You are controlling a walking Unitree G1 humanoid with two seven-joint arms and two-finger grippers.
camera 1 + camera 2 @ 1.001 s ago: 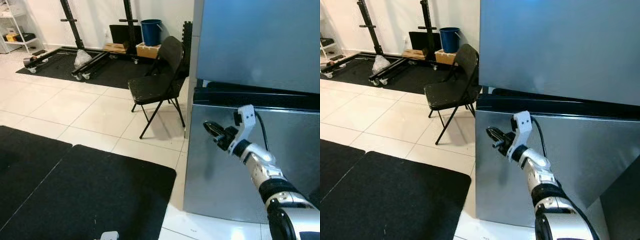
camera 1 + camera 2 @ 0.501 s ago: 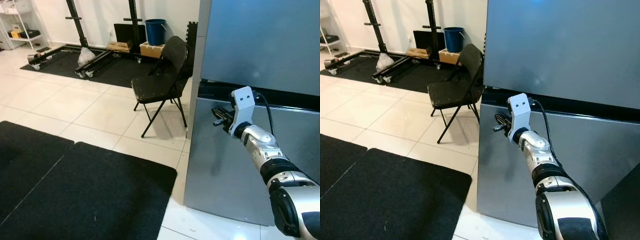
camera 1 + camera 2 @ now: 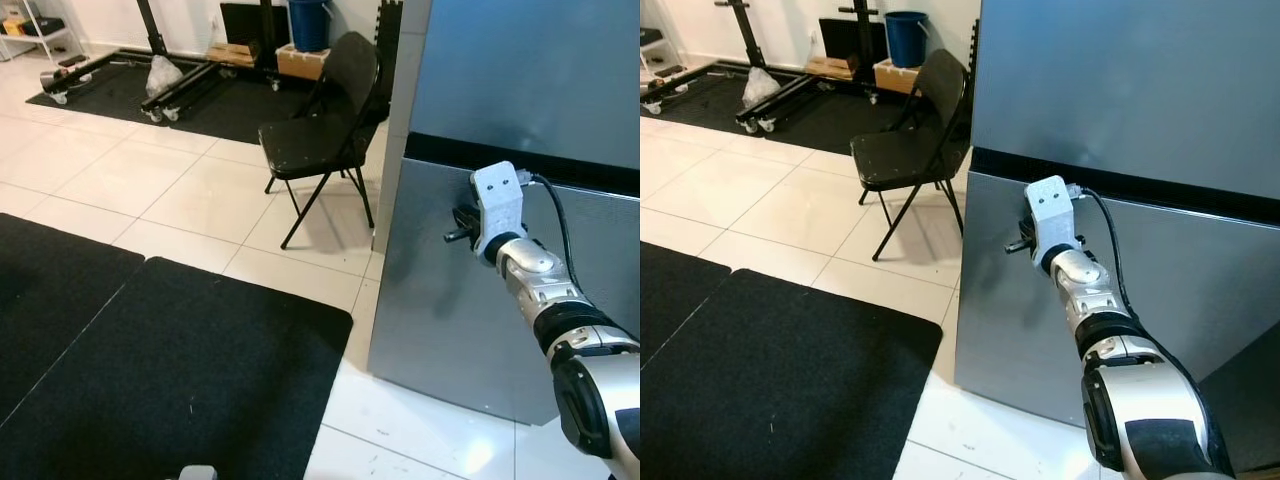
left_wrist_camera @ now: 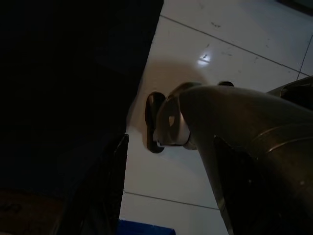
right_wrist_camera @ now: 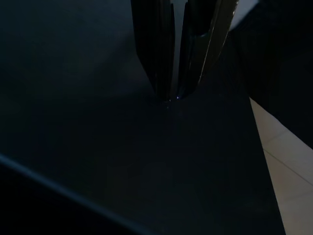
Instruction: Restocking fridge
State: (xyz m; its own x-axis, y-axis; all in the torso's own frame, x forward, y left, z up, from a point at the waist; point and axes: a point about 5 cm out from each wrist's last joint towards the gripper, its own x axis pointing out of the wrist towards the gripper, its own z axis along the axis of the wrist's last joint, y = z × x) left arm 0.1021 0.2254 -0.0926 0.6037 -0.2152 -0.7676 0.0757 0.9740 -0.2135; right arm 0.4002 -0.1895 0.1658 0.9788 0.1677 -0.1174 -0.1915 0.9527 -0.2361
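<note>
Now the right gripper (image 5: pixel 176 95), fingers pressed together, is at the face of the fridge's (image 3: pixel 1120 80) lower door, below the dark gap; it risks sliding off the smooth door without catching

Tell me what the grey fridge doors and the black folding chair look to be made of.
Grey fridge doors: likely brushed steel, showing a soft satin sheen. Black folding chair: thin tubular legs, probably painted metal; matte seat, material unclear.
</note>
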